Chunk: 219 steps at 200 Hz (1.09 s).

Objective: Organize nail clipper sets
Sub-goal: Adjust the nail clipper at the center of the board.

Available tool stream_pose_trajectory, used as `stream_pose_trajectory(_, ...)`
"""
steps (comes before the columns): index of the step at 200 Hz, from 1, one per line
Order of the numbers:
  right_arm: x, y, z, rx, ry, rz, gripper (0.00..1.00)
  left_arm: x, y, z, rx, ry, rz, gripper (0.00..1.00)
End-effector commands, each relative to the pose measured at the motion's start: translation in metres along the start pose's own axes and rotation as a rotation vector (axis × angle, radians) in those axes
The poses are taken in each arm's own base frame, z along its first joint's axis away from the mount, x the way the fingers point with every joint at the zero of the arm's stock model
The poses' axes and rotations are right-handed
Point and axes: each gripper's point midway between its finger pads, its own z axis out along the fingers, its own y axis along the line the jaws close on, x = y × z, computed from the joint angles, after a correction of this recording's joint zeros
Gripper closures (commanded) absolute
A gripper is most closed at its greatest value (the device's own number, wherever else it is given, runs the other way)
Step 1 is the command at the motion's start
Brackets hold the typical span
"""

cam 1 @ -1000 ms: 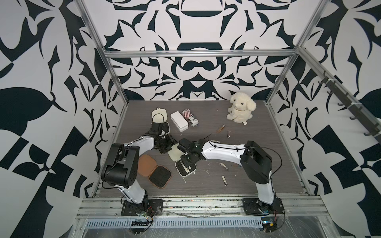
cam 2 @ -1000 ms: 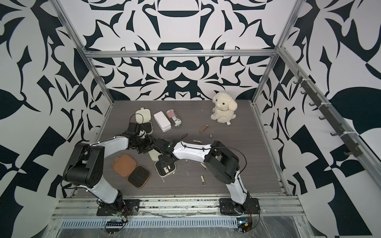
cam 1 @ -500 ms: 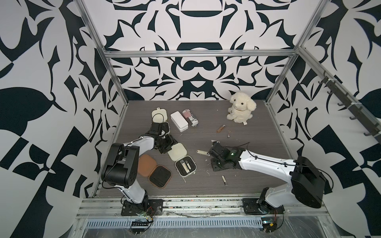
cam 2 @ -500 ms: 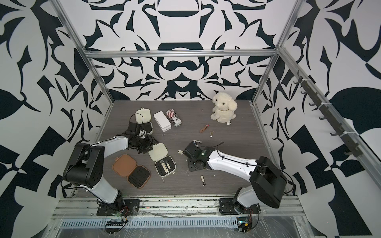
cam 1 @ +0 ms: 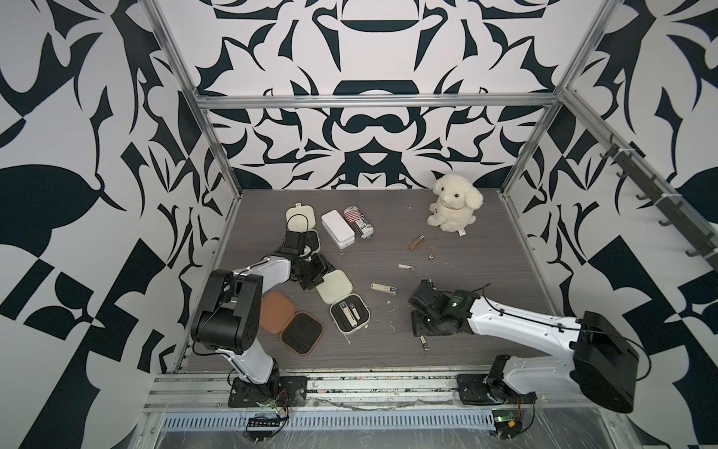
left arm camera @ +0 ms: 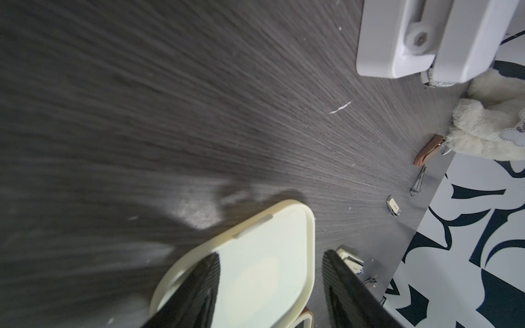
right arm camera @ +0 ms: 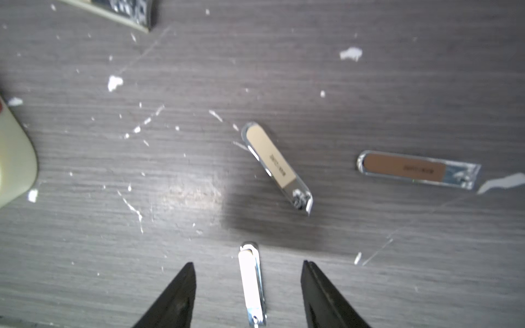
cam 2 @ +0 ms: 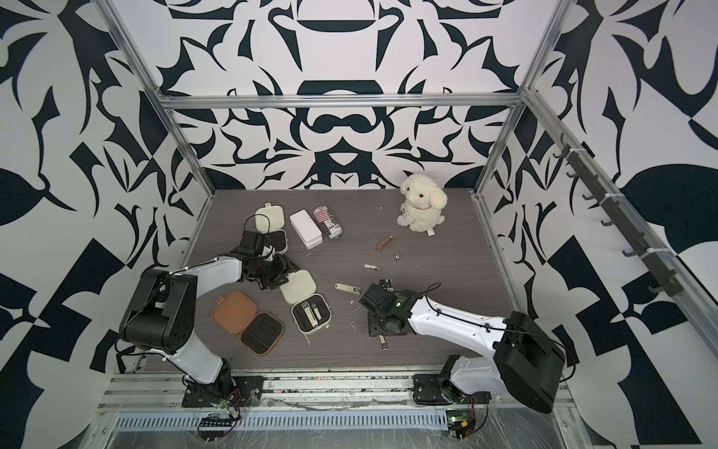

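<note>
Black-and-white patterned walls (cam 1: 369, 116) box in the dark wood-grain table (cam 1: 466, 280) I am working over. Both top views give me the layout: a back cream case (cam 1: 299, 215) at the rear left beside a white box (cam 1: 337, 229) and a striped can (cam 1: 358, 221), a plush dog (cam 1: 454, 202) at the rear right, a tan case (cam 1: 276, 317) lying open at the front left, and a middle cream case (cam 1: 334, 287) open just beside it, clippers (cam 1: 349, 314) seated in its black tray (cam 1: 359, 330). Loose on the table between that case and the dog lie a long clipper (cam 1: 382, 288), a short clipper (cam 1: 406, 267) and a brown clipper (cam 1: 416, 242).

From above I see neither set of jaws; the left arm (cam 1: 272, 268) and right arm (cam 1: 516, 322) hide them. The left wrist view fills that in: the left jaws stand apart, straddling the rim of the middle cream case's lid (left arm camera: 255, 255), one finger (left arm camera: 193, 298) over the lid, the other outside it; whether either presses on it I cannot tell. The right wrist view shows the right jaws spread wide and released, a white-topped clipper (right arm camera: 251, 284) lying flat on the table between them, touched by neither. Beyond it lie a cream-topped clipper (right arm camera: 277, 167) and a brown-topped clipper (right arm camera: 417, 169). I can match the white-topped one to the clipper seen from above just in front of the right gripper.
</note>
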Motion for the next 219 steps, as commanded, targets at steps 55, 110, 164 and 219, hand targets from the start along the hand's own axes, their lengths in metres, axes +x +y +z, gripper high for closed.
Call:
stream_pose_trajectory(55, 0.031, -0.002, 0.009, 0.026, 0.06, 0.044, 0.34, 0.005, 0.014, 0.009, -0.043, 0.029, -0.015, 0.38)
stream_pose_trajectory(110, 0.043, 0.011, 0.02, 0.005, 0.095, 0.039, 0.34, 0.006, 0.016, 0.011, -0.039, 0.028, -0.019, 0.38)
stream_pose_trajectory(164, 0.043, 0.04, 0.027, -0.053, 0.105, 0.02, 0.33, 0.008, 0.018, 0.01, -0.04, 0.029, -0.02, 0.38)
stream_pose_trajectory(219, 0.029, 0.08, 0.033, -0.153, 0.101, 0.015, 0.33, 0.01, 0.019, 0.009, -0.041, 0.026, -0.019, 0.38)
